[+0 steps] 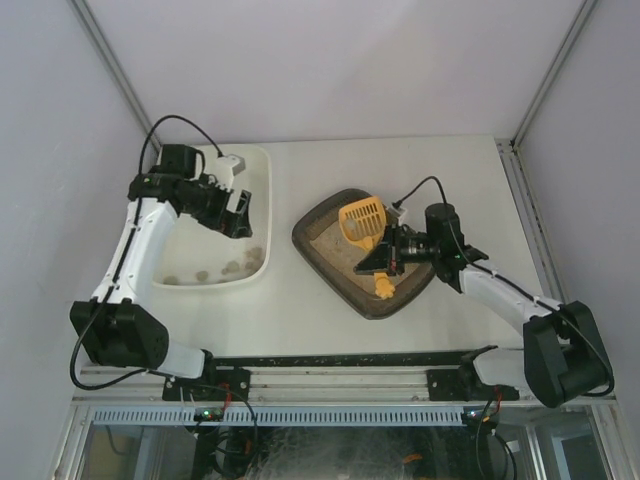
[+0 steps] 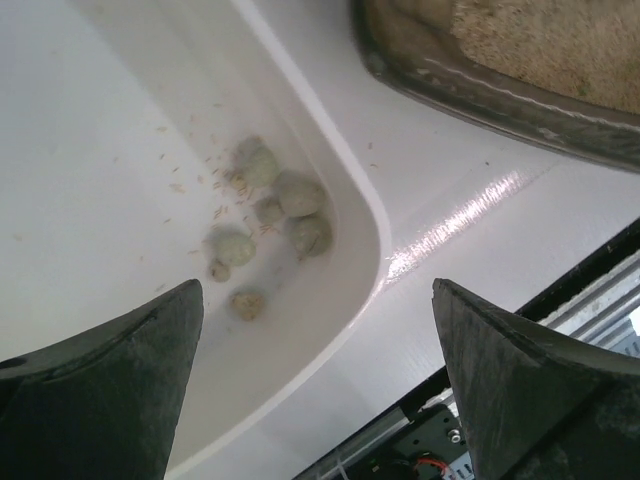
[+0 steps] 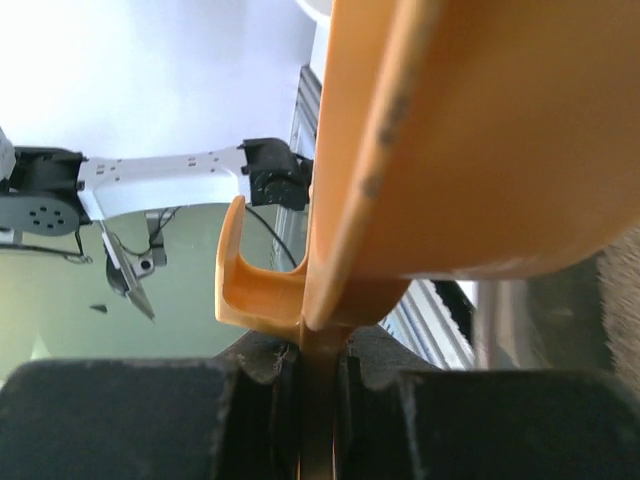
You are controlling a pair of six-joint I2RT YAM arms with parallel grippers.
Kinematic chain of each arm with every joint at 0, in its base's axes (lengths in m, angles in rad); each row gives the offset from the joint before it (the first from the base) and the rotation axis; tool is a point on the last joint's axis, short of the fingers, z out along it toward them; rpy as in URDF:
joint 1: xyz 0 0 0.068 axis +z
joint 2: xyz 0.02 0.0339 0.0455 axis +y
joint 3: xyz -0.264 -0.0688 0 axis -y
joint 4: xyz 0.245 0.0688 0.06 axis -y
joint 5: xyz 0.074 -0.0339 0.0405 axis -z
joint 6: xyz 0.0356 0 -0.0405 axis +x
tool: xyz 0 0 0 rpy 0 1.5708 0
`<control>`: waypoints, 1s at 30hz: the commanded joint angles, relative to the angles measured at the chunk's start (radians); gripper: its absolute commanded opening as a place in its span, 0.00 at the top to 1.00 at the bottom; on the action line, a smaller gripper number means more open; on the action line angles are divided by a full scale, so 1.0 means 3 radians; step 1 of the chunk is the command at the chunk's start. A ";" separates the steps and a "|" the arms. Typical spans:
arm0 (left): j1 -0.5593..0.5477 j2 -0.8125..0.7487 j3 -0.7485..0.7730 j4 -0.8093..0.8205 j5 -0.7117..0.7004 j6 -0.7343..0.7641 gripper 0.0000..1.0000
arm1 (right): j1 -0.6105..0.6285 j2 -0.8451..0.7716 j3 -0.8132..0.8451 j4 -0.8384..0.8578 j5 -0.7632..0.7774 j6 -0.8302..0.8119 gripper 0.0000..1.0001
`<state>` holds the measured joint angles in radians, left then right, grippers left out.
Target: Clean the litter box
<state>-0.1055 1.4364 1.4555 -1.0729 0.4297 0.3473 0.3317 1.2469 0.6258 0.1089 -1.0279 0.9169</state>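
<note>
The dark brown-grey litter box with beige litter sits at the table's middle; its rim corner shows in the left wrist view. My right gripper is shut on the handle of an orange slotted scoop, which is held over the litter; the scoop fills the right wrist view. My left gripper is open and empty above the white tub, over its near right corner. Several greenish-grey clumps lie in the tub.
The yellow-orange end of the scoop's handle sticks out of my right gripper over the box. The black rail runs along the table's near edge. Enclosure walls and posts stand at the left, right and back.
</note>
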 commanded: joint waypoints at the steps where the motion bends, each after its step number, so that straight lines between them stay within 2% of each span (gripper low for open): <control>1: 0.0580 -0.0007 0.0224 0.0141 0.0184 -0.0272 0.00 | 0.0198 0.0180 0.0518 0.0045 0.0114 0.0035 1.00; 4: 0.1122 0.0113 0.0330 0.0184 0.0481 -0.0519 0.00 | 0.0345 0.0645 0.0958 0.0138 0.0173 0.0174 1.00; 7: 0.1584 0.0139 0.0264 0.0428 0.0643 -0.0864 0.00 | 0.0522 0.1149 0.1659 -0.0259 0.0331 -0.0027 1.00; 9: 0.1803 0.0136 0.0215 0.0541 0.0566 -0.1111 0.00 | 0.0663 0.1505 0.2188 -0.0576 0.0461 -0.0176 1.00; 14: 0.2067 0.0092 0.0088 0.0634 -0.0044 -0.1401 0.00 | 0.1048 0.2385 0.3623 -0.1549 0.0739 -0.0635 1.00; 18: 0.2229 0.0135 0.0071 0.0598 -0.0067 -0.1414 0.00 | 0.1348 0.3057 0.4893 -0.2436 0.1103 -0.0976 1.00; 22: 0.2388 0.0230 0.0117 0.0559 -0.0006 -0.1522 0.01 | 0.1590 0.3588 0.5830 -0.3220 0.1501 -0.1306 1.00; 25: 0.2407 0.0239 0.0104 0.0560 -0.0023 -0.1561 0.01 | 0.1728 0.3848 0.6218 -0.3586 0.1833 -0.1494 1.00; 30: 0.2411 0.0130 -0.0050 0.0697 -0.0048 -0.1576 0.01 | 0.1959 0.3845 0.6147 -0.3787 0.2483 -0.1833 1.00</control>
<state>0.6163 1.5112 1.4803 -0.9127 0.4198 -0.1013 0.8799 2.4100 2.4397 -0.8959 -0.4873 0.5003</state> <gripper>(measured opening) 0.994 0.088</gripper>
